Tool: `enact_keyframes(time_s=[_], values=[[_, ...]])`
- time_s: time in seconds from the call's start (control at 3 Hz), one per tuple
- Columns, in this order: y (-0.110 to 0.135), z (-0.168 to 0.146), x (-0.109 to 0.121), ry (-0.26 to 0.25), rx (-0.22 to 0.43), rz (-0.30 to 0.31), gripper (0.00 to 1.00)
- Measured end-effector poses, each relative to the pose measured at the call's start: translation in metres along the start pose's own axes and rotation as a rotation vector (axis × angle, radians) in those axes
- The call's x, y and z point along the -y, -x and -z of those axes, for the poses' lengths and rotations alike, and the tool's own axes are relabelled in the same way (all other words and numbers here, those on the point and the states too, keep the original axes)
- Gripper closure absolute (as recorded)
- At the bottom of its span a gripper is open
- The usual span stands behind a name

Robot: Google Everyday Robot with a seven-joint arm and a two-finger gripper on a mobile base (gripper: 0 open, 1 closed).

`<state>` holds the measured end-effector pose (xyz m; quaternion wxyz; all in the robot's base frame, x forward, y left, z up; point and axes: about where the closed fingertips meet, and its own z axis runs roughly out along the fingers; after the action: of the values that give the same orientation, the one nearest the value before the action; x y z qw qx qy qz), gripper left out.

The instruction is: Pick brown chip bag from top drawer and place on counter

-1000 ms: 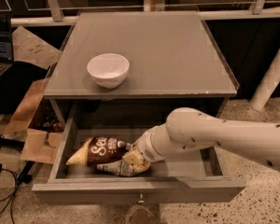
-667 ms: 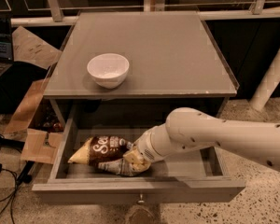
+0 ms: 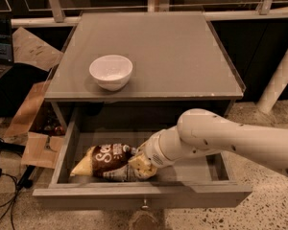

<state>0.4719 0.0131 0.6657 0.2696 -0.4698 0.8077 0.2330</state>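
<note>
Little has changed in the last second. In the open drawer (image 3: 66, 152) the bag (image 3: 108, 159) still lies left of centre, and the gripper (image 3: 145, 166) stays at its right end. Whether it has closed on the bag we cannot tell — the lift to the counter (image 3: 182, 51) looks still ahead.

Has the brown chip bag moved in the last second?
Only slightly. The brown chip bag lies almost where it was, near the front wall of the top drawer, with the gripper at its right end.
</note>
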Motion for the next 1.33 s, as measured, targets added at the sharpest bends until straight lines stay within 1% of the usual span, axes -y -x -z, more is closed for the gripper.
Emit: enact_keyframes(time_s=[0.33,0.67,1.0,1.33], values=[[0.008,0.03,-0.008,0.008,0.014,0.04,1.0],[0.024,0.063,-0.02,0.018,0.026,0.107,1.0],[0.047,0.1,-0.03,0.028,0.031,0.19,1.0],[0.071,0.134,-0.037,0.02,0.039,0.258,1.0]])
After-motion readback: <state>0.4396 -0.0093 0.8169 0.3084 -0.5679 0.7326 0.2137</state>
